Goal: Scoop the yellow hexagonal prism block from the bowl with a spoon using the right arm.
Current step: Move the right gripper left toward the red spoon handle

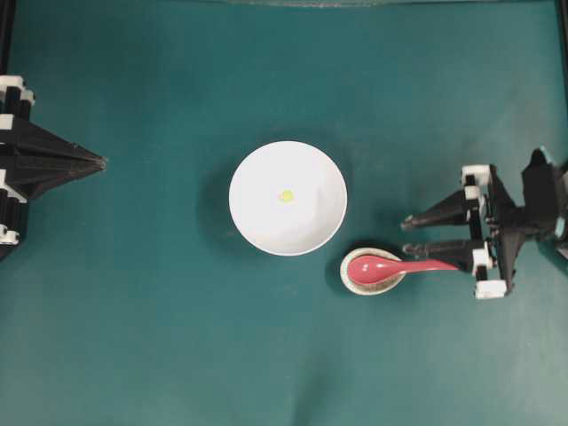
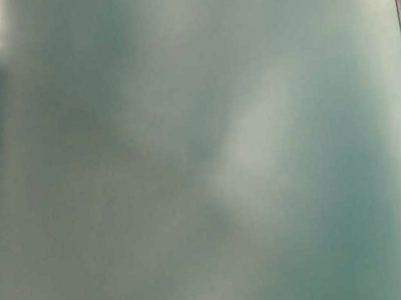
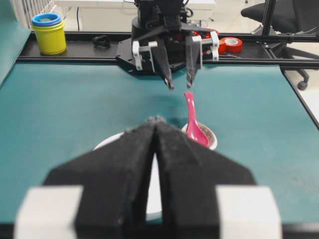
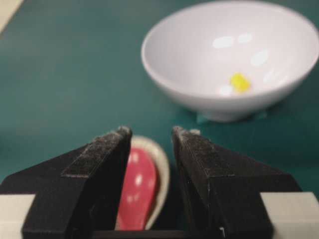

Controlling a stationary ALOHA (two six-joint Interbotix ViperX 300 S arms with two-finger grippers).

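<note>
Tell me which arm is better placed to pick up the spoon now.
Right. The right gripper is open directly over the spoon handle, while the left gripper is shut, far across the bowl.

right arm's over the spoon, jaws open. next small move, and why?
Probably lower the right gripper so its open jaws straddle the spoon handle, then close. The spoon lies ungripped, its scoop in the small dish, and the yellow block sits in the bowl.

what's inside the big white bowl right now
Only a tiny yellow faceted block lies inside the large round white bowl, near its middle. Nothing covers the glossy interior.
</note>
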